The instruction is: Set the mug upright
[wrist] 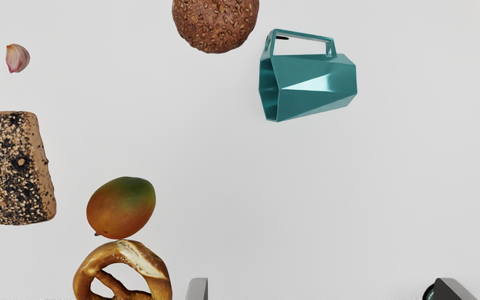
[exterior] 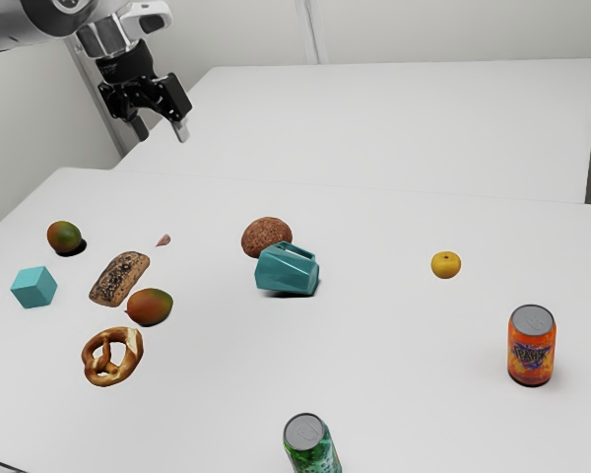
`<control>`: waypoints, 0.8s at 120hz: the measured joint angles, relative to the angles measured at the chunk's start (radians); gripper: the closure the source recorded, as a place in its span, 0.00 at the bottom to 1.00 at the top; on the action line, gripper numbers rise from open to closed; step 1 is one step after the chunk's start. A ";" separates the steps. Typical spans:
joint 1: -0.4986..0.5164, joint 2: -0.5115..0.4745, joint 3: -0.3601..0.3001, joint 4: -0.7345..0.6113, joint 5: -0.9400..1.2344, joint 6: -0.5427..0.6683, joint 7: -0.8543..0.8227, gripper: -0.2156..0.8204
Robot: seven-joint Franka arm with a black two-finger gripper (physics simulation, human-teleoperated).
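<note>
Exterior view: mug [exterior: 288,270] on its side, between 4 and 5 o'clock from gripper [exterior: 162,135], fingers wide apart; long axis roughly 9–3, mouth toward 9.

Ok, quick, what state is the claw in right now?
Claw: open, fingers well apart, holding nothing; the teal faceted mug lies on its side, away from it.
</note>
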 joint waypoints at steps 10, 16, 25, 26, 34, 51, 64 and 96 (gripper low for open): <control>0.002 -0.001 -0.001 0.001 0.001 -0.002 -0.001 0.22; 0.008 0.000 -0.008 -0.002 -0.004 -0.001 -0.002 0.22; 0.009 -0.005 -0.008 -0.073 -0.057 0.030 -0.002 0.22; 0.009 -0.006 -0.008 -0.087 -0.069 0.036 -0.002 0.22; 0.014 -0.011 -0.003 -0.195 -0.179 0.085 0.003 0.22; 0.039 -0.015 0.015 -0.429 -0.488 0.210 0.075 0.23; 0.080 0.009 0.025 -0.482 -0.661 0.271 0.168 0.23; 0.188 0.214 0.034 -0.492 -1.008 0.329 0.441 0.23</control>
